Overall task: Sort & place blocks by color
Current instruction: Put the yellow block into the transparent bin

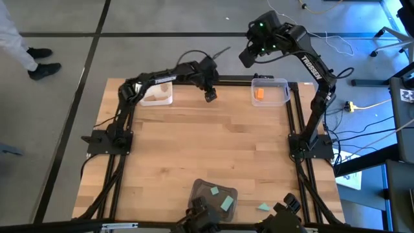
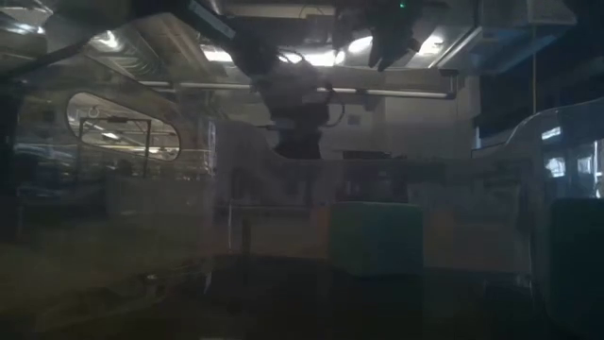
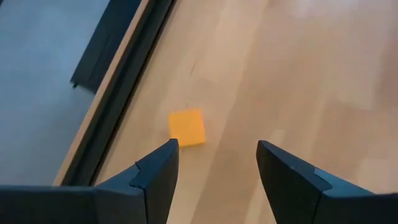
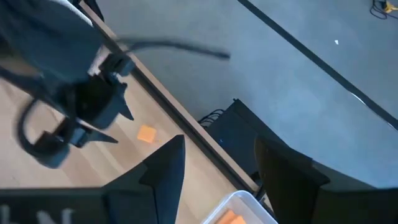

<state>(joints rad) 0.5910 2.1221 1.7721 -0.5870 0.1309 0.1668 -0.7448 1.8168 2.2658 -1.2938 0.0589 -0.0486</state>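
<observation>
Left end effector [image 3: 214,155], fingers half open and empty, hovers above orange block [image 3: 186,127] at the worktop's [image 1: 213,142] 12 o'clock edge. Right end effector [image 4: 217,158], also half open, is raised near 1 o'clock.

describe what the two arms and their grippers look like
Both arms are dark, nearly black, jointed links on black base plates. The right arm carries white lettering along one link and green lights near its wrist. A thin black cable loops over the left arm. The left gripper and right gripper have flat, dark, wedge-shaped fingers.
</observation>
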